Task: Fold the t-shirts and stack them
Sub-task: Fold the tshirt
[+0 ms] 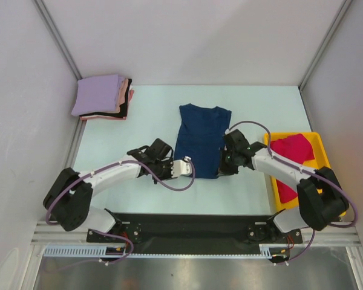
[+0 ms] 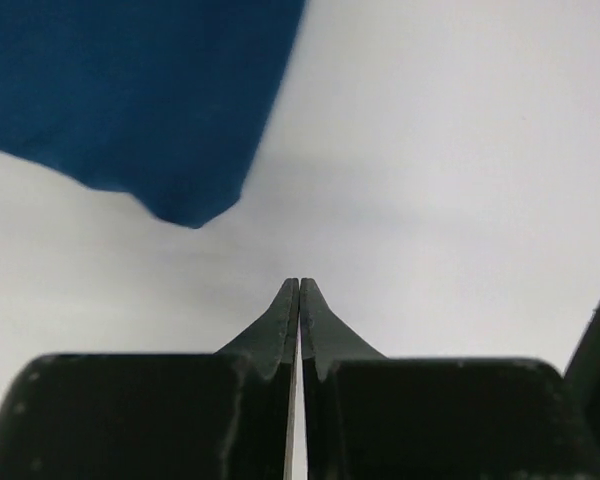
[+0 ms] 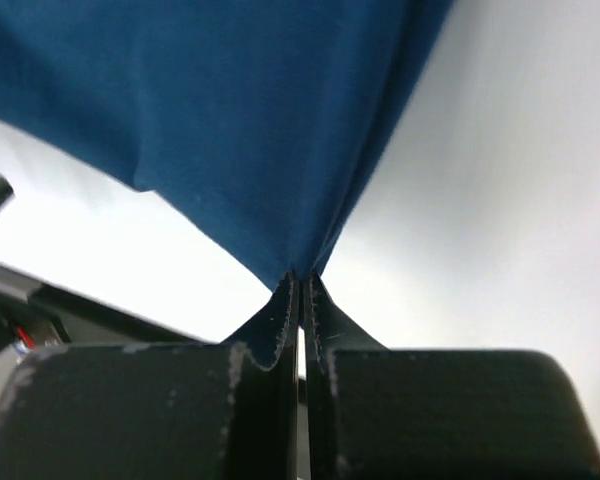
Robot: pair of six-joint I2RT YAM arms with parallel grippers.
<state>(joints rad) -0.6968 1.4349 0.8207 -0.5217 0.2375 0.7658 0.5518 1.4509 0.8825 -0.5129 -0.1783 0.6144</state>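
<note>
Pale mint bench (image 1: 151, 115) inside white-walled booth. Navy blue soft cloth t-shirt (image 1: 199, 136) flat at mid-bench, collar far, hem near, sides seemingly tucked in, so likely mid-fold. Right hand (image 3: 300, 278): fingers fully together, pinching near-right hem corner, cloth drawn taut into the tips; probably gripped there to carry hem up toward collar. Left hand (image 2: 299, 285): fully closed too, but on nothing, navy corner just beyond the tips, not touching. Needs reopening and a grip on near-left corner so both corners lift evenly. Folded stack at far-left corner, lavender cloth shirt (image 1: 100, 93) on top, black and pink beneath, well apart from the navy one; presumably the drop spot. Crimson cloth shirt (image 1: 290, 150) bunched in yellow plastic tray (image 1: 318, 142) at right, not yet folded.
</note>
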